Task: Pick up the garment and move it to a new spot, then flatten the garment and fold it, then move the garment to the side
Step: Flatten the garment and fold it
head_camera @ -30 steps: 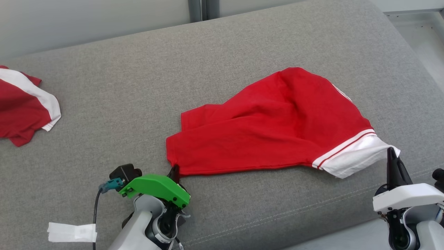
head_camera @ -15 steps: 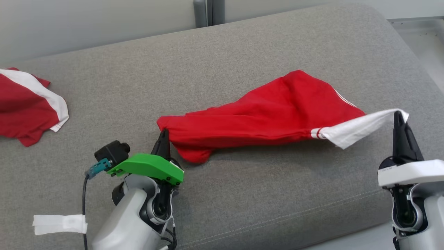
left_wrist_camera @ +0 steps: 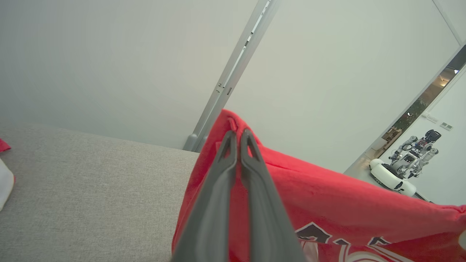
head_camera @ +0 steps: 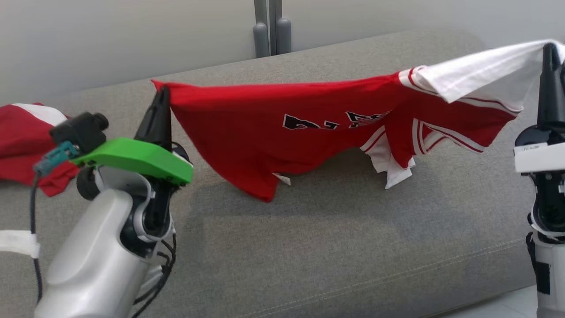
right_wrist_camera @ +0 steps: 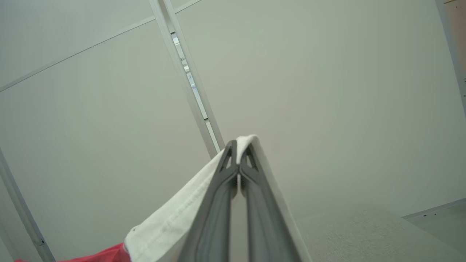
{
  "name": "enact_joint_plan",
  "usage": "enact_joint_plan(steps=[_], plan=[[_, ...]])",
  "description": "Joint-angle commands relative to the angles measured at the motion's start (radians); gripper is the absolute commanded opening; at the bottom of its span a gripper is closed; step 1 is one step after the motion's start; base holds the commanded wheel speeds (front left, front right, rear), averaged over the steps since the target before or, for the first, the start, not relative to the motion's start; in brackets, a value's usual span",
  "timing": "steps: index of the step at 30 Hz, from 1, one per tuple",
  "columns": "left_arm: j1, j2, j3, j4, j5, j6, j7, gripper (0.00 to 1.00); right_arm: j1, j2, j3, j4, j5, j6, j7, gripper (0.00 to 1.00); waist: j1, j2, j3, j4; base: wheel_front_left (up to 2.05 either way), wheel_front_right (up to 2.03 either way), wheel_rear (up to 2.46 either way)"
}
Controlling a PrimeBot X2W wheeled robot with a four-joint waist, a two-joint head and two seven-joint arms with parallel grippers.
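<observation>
The garment (head_camera: pixel 273 128) is a red jersey with white trim and black lettering, stretched in the air between both grippers above the grey sofa. My left gripper (head_camera: pixel 162 90) is shut on its red corner (left_wrist_camera: pixel 233 125) at the left. My right gripper (head_camera: pixel 549 46) is shut on its white sleeve edge (right_wrist_camera: pixel 242 142) at the upper right. The jersey's lower part hangs down, its lowest tips close to the cushion; whether they touch it is unclear.
The grey sofa cushion (head_camera: pixel 309 247) spreads under the hanging jersey. A second red and white garment (head_camera: pixel 26 132) lies at the far left of the cushion. A pale wall with a vertical post (head_camera: pixel 269 26) stands behind. Another robot (left_wrist_camera: pixel 407 163) stands far off.
Both grippers have lifted the jersey off the cushion and pulled it taut, so its lettered side hangs in the air. The head camera has tilted up.
</observation>
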Motion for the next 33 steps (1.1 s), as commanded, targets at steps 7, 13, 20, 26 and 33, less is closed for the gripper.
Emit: enact_joint_plan(steps=[7,13,20,26,33], plan=[[-0.118,0.098,0.023,-0.191,0.041,0.070,0.090,0.00,-0.122,-0.017,-0.003,-0.085,-0.021,0.000,0.043,0.00,0.0000,0.0000,-0.034,-0.001,0.00,0.00,0.00],[-0.203,0.157,0.031,-0.320,0.072,0.126,0.169,0.00,-0.237,-0.041,0.005,-0.126,-0.030,0.000,0.092,0.00,0.0000,0.0000,-0.053,-0.001,0.00,0.00,0.00],[-0.271,0.217,0.004,-0.362,0.105,0.166,0.274,0.00,-0.351,-0.060,0.048,-0.118,-0.036,0.000,0.156,0.00,0.0000,0.0000,-0.019,0.004,0.00,0.00,0.00],[-0.358,0.229,-0.015,-0.300,0.115,0.183,0.354,0.00,-0.472,-0.030,0.080,-0.023,-0.013,0.000,0.193,0.00,0.0000,0.0000,0.092,0.008,0.00,0.00,0.00],[-0.742,0.218,-0.023,0.014,0.278,0.219,0.336,0.00,-0.962,0.043,0.085,0.446,-0.197,0.000,0.025,0.00,0.0000,0.0000,0.303,-0.048,0.00,0.00,0.00]])
